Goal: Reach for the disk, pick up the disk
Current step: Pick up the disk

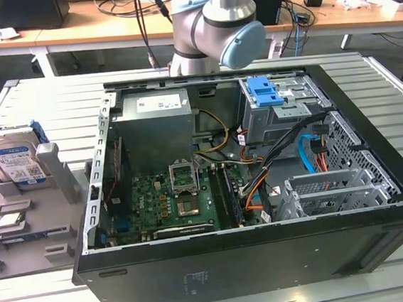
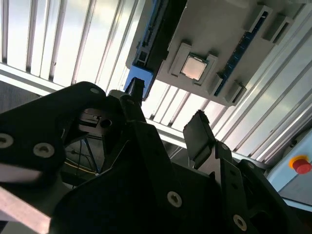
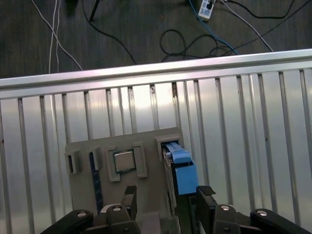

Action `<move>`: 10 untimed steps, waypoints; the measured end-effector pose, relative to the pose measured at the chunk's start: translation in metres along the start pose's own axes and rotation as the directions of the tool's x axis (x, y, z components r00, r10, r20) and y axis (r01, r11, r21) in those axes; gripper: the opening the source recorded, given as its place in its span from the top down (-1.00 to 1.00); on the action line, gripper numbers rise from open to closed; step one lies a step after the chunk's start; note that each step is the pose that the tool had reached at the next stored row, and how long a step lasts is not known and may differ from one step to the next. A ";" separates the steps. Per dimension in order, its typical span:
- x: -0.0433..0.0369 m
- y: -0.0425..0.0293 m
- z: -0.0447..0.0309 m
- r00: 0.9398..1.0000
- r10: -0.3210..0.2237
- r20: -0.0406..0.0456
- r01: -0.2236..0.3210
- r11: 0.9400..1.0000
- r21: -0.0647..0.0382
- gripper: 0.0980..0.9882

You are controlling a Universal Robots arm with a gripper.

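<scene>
Where the slatted table (image 1: 40, 102) bears one open computer case (image 1: 262, 188), one grey holder (image 1: 57, 175) at the exterior view's left keeps one disk (image 1: 15, 160) on edge. Its label faces outward, its long edge runs along the slats and its foot is hidden in the slot. The gripper (image 3: 167, 195) fingers stand apart above it. One chip (image 1: 12, 219) lies nearby.

Ribbed silver aluminium counter (image 3: 234, 126) lies under claw (image 3: 167, 201). Flat grey plastic holder tray (image 3: 146, 140) rests on slats straight below claw, fingertip gap over its edge. Open black metal computer case (image 1: 234, 269) stands on same counter beside tray, farther from claw.
</scene>
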State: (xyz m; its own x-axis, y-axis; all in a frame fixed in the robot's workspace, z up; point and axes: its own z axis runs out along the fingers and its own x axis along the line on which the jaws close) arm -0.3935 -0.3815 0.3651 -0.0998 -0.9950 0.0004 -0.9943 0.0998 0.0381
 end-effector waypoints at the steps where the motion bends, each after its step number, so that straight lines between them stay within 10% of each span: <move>1: -0.0046 0.0005 0.0000 1.000 0.000 0.000 0.000 1.000 0.000 -0.13; 10: -0.0092 0.0006 0.0069 1.000 -0.001 0.000 0.001 1.000 0.000 -0.13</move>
State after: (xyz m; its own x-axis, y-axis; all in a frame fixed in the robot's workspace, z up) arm -0.3934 -0.3723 0.3582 -0.0986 -0.9951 0.0005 -0.9944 0.0985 0.0382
